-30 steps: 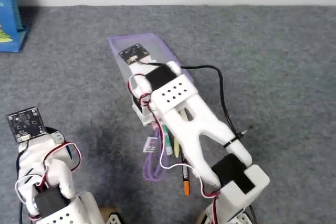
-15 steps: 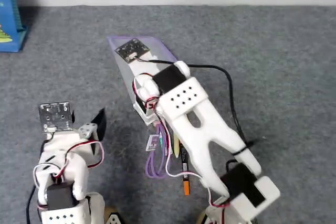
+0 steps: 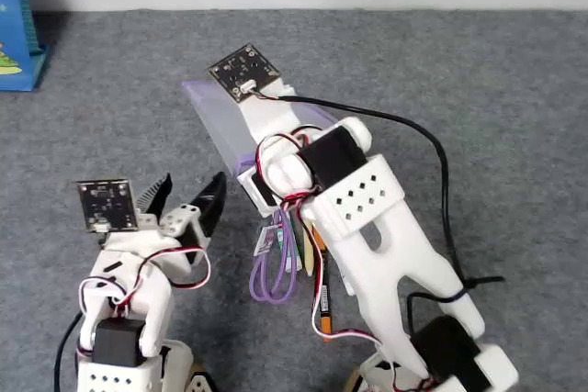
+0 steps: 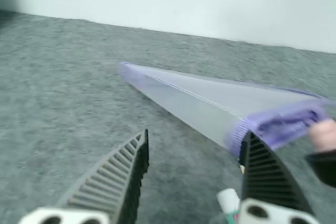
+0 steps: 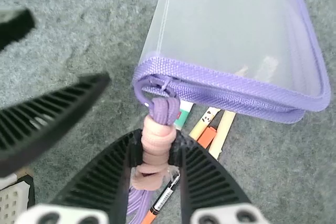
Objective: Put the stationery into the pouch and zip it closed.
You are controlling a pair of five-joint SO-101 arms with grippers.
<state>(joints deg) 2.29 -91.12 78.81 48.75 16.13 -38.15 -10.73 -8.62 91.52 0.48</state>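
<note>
Zip step, I judge: right gripper (image 5: 156, 142), fingers pinched on the pink zip pull (image 5: 152, 163) of the clear purple-trimmed pouch (image 3: 216, 121), near the middle of the table (image 3: 487, 89); pens (image 5: 223, 124) lie outside, beside its mouth. Left gripper (image 3: 191, 188), fingers wide, next needs to brace the pouch

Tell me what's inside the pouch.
Faint pale shapes show through the pouch wall near its zip edge, likely ends of the pens sticking out there. The rest looks empty; the right arm covers part from above.
</note>
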